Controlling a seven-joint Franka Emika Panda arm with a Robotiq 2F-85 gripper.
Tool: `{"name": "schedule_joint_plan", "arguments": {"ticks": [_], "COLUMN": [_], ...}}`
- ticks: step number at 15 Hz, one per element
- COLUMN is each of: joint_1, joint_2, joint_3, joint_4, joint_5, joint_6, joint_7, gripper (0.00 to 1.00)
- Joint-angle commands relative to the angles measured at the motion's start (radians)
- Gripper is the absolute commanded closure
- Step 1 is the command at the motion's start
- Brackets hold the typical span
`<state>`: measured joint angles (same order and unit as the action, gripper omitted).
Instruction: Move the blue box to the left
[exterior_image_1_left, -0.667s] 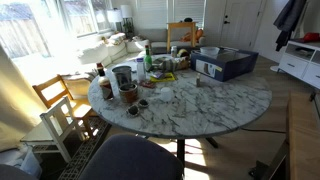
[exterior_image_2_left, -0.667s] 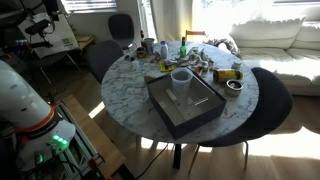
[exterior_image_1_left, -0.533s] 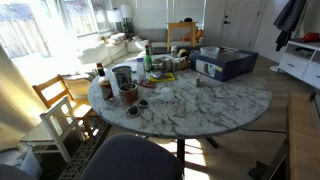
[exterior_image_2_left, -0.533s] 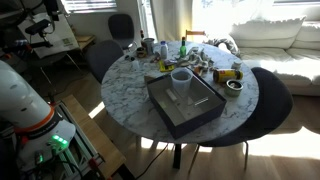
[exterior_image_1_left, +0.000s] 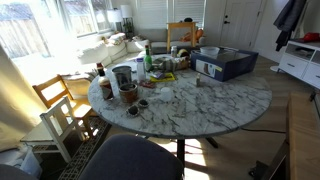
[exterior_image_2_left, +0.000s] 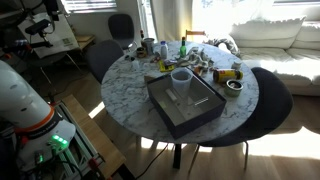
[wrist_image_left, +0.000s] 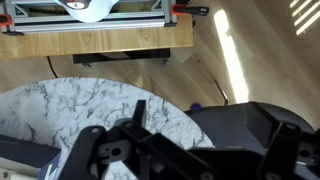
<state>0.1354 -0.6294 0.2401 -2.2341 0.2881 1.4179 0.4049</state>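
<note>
No change registers in both exterior views. The large dark navy-blue rectangular low-sided box holds the same position on the round white marble-pattern table. The wrist view has no earlier counterpart for comparison.

The worktop is white marble with grey veining in both exterior views. The blue box is dark navy outside, with small white labels on its side; in an exterior view its interior shows pale grey. The floor is warm brown wood with bright sun stripes. The sofa is off-white and the chair is pale wood.
</note>
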Motion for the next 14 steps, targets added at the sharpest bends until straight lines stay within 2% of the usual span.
{"name": "schedule_joint_plan", "arguments": {"ticks": [1,8,14], "joint_1": [-0.058,-0.225,-0.396], "joint_2": [-0.036,-0.161,-0.196], "joint_3": [-0.022,-0.169,-0.263], "joint_4": [-0.048,-0.2,-0.313], "joint_5": [-0.01,-0.166,-0.309], "joint_6": [0.034,0.072,0.273], "joint_7": [0.017,-0.03,0.023], "gripper": [0.0,0.0,0.0]}}
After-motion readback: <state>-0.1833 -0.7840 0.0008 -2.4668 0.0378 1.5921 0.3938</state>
